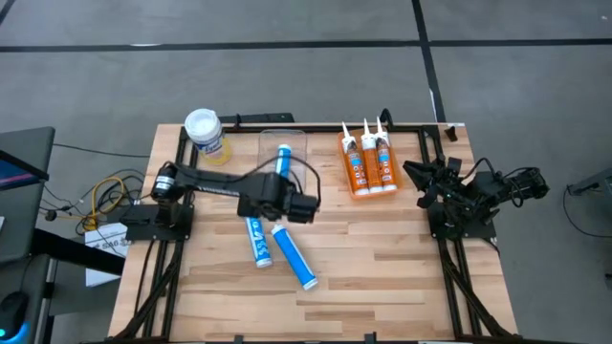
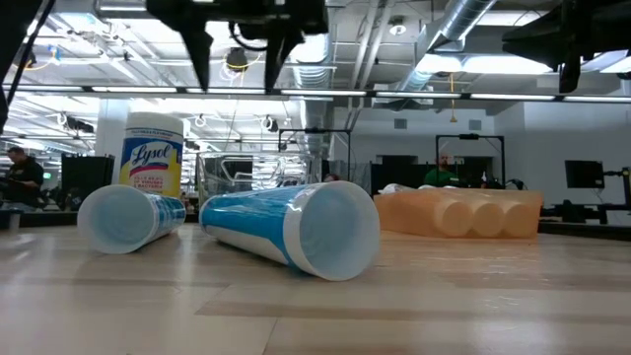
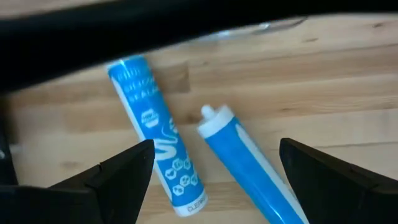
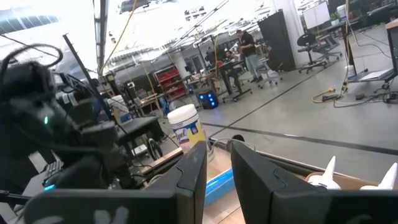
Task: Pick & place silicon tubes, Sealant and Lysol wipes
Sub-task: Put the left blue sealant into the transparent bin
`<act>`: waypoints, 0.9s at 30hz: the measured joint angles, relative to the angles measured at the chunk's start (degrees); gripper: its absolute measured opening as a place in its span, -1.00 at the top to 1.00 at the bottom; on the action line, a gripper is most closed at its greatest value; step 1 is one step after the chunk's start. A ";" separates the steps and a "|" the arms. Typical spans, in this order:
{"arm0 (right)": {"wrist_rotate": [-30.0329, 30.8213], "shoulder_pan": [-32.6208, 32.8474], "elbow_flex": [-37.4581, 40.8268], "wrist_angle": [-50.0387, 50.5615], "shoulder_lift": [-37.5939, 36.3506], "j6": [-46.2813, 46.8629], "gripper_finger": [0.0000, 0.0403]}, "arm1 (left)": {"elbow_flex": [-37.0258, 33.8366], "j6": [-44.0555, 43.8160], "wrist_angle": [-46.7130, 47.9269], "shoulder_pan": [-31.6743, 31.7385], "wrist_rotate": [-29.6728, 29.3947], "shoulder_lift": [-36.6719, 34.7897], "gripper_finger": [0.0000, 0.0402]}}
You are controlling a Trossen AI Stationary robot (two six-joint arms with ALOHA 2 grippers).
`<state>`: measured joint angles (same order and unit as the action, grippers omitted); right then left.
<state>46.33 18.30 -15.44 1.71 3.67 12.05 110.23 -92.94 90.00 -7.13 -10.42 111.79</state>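
Observation:
Two blue-and-white silicone tubes (image 1: 258, 239) (image 1: 294, 256) lie on their sides on the wooden table near its middle. They also show in the left wrist view (image 3: 158, 137) (image 3: 249, 162). My left gripper (image 3: 211, 168) (image 1: 277, 212) hangs open above their far ends, pointing down and touching nothing. A third blue tube (image 1: 283, 161) lies in a clear tray. Three orange sealant tubes (image 1: 368, 164) lie side by side at the far right. The Lysol wipes canister (image 1: 205, 132) stands upright at the far left. My right gripper (image 4: 217, 168) waits at the table's right edge, its fingers a narrow gap apart and empty.
The clear tray (image 1: 268, 143) stands at the table's far middle, between the canister and the sealant tubes. A black frame rail (image 1: 316, 122) runs along the far edge. The table just nearer than the two loose blue tubes is bare wood. People and benches show in the room beyond.

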 joint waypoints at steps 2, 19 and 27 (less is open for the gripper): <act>0.00 -0.01 0.00 -0.02 0.02 0.00 0.67 | -2.69 -2.86 -0.11 -1.00 1.41 -0.09 -0.69; 0.17 -0.01 0.00 -0.02 -0.01 0.00 0.67 | -31.73 -18.78 -13.94 -4.61 6.90 -7.89 -0.61; 0.17 0.01 0.00 0.00 0.02 0.00 0.67 | -42.82 -20.85 -27.10 -2.55 6.68 -10.23 -0.61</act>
<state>46.50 18.31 -15.44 1.71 3.68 12.05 67.41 -113.79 62.90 -9.68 -3.74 101.56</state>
